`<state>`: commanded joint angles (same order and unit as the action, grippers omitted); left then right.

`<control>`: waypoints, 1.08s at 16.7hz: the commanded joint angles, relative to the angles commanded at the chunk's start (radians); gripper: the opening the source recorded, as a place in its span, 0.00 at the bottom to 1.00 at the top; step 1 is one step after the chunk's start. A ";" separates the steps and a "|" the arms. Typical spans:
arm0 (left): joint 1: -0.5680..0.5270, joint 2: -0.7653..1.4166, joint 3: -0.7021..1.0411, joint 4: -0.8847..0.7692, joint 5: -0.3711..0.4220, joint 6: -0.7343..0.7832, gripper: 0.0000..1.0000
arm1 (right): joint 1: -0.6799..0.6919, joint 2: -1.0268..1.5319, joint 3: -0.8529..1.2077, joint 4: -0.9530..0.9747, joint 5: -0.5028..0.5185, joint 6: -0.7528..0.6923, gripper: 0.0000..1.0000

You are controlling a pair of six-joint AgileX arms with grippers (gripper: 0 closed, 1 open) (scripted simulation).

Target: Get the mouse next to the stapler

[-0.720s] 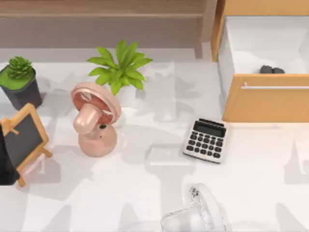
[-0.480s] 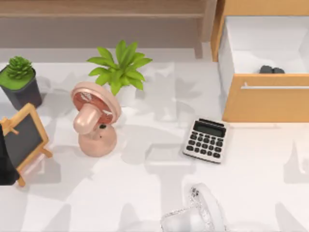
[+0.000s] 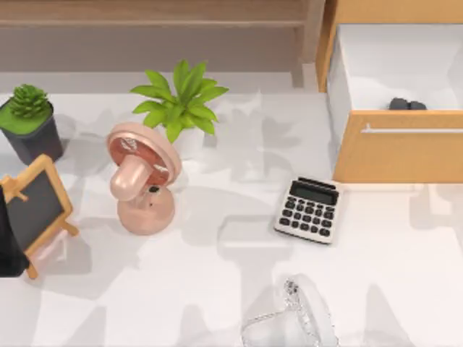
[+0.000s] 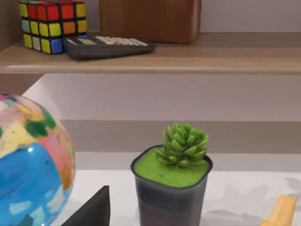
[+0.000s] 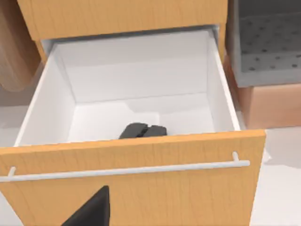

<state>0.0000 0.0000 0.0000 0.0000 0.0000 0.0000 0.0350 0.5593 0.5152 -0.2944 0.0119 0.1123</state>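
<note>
Top view, left to right: a potted succulent (image 3: 29,126) stands at the upper left of the white table (image 3: 217,289), with a small chalkboard easel (image 3: 32,210) below it at the left edge. A pink fan (image 3: 141,177) and a leafy plant (image 3: 181,97) occupy the left centre. A grey calculator (image 3: 309,210) lies right of centre, and a clear glassy object (image 3: 293,325) sits at the bottom edge. The mouse (image 3: 406,105), two low dark humps, rests inside the open wooden drawer (image 3: 398,155) at the upper right, just behind the drawer's front panel. A dark part of the left gripper (image 4: 91,209) faces the succulent, near a coloured globe (image 4: 28,165). The right gripper (image 5: 89,209) hangs before the drawer front, facing the mouse (image 5: 143,130). For both grippers, open or closed cannot be told.
</note>
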 joint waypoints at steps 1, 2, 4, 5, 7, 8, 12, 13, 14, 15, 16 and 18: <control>0.000 0.000 0.000 0.000 0.000 0.000 1.00 | 0.006 0.109 0.094 -0.049 0.002 0.019 1.00; 0.000 0.000 0.000 0.000 0.000 0.000 1.00 | 0.013 0.224 0.191 -0.099 0.004 0.038 1.00; 0.000 0.000 0.000 0.000 0.000 0.000 1.00 | 0.026 0.458 0.388 -0.203 0.008 0.077 1.00; 0.000 0.000 0.000 0.000 0.000 0.000 1.00 | 0.033 0.573 0.485 -0.256 0.010 0.097 1.00; 0.000 0.000 0.000 0.000 0.000 0.000 1.00 | 0.047 0.791 0.673 -0.361 0.014 0.136 1.00; 0.000 0.000 0.000 0.000 0.000 0.000 1.00 | 0.054 0.894 0.764 -0.411 0.017 0.155 1.00; 0.000 0.000 0.000 0.000 0.000 0.000 1.00 | 0.083 1.277 1.109 -0.600 0.025 0.224 1.00; 0.000 0.000 0.000 0.000 0.000 0.000 1.00 | 0.089 1.367 1.188 -0.643 0.026 0.239 1.00; 0.000 0.000 0.000 0.000 0.000 0.000 1.00 | 0.096 1.452 1.261 -0.683 0.028 0.254 1.00; 0.000 0.000 0.000 0.000 0.000 0.000 1.00 | 0.101 1.532 1.329 -0.722 0.030 0.267 1.00; 0.000 0.000 0.000 0.000 0.000 0.000 1.00 | 0.105 1.605 1.391 -0.758 0.032 0.280 1.00; 0.000 0.000 0.000 0.000 0.000 0.000 1.00 | 0.110 1.726 1.493 -0.821 0.034 0.303 1.00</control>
<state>0.0000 0.0000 0.0000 0.0000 0.0000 0.0000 0.1452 2.2852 2.0082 -1.1150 0.0464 0.4151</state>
